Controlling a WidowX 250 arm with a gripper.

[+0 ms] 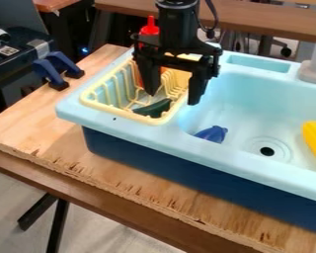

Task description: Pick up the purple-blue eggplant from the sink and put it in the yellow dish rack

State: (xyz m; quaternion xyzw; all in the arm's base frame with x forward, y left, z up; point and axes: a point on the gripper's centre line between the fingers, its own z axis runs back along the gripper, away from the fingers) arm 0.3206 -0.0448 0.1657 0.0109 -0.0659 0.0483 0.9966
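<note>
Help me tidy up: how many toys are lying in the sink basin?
2: a blue toy towards the near left corner and a yellow toy on the right. The basin leaves the picture, so more may be hidden.

A: where's the cam at?
B: fixed up high in front of the toy sink (pixel 207 154), slanting down across it toward the brown table (pixel 266 21), close enough to crop one sink end.
</note>
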